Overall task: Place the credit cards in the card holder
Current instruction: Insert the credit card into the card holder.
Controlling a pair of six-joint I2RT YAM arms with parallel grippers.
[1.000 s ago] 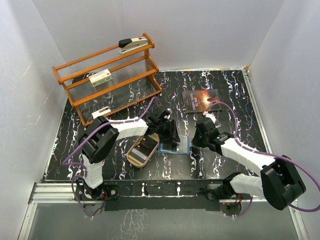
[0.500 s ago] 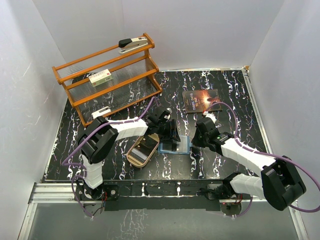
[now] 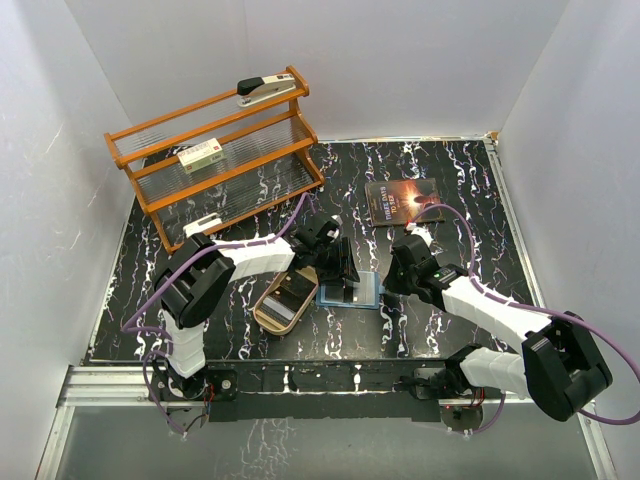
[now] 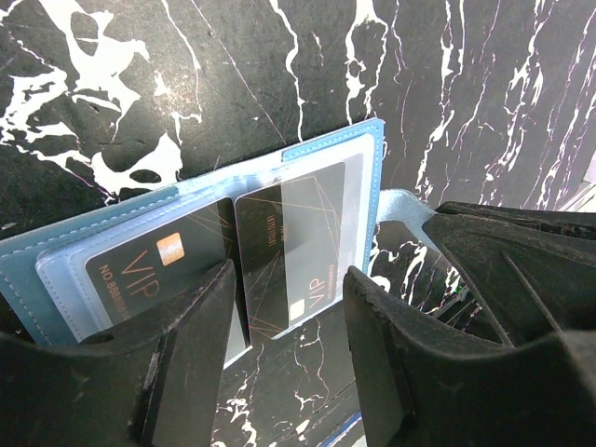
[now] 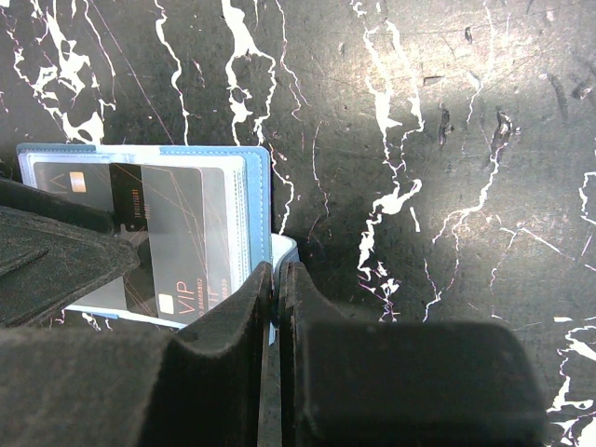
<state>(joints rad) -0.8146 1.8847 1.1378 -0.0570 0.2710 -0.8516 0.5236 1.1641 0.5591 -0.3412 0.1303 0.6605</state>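
1. The holder lies open on the table between the two grippers, just beside the tray; its long axis runs left to right in the top view
2. Two dark cards are seen side by side under its clear sleeves. The one nearer the tab has its long axis across the holder's length, in line with the left fingers
3. The left gripper stands at the holder's far edge in the top view, directly over that card, so the left arm is the nearer one to the cards. Any push to seat the card deeper is judged to run across the card's long axis, toward the tab
4. The left fingers are spread apart with nothing clamped between them, and the card's long edges run just beside each finger. Whether the tips press on the sleeve cannot be told, as they are hidden under the pads
5. The right gripper is set at the holder's right end, where the tab sticks out. Its jaws are drawn almost together and the tab appears to be pinched between them, though the contact itself is partly hidden. The holder is judged to be steadied by this grip while the left arm works on the card
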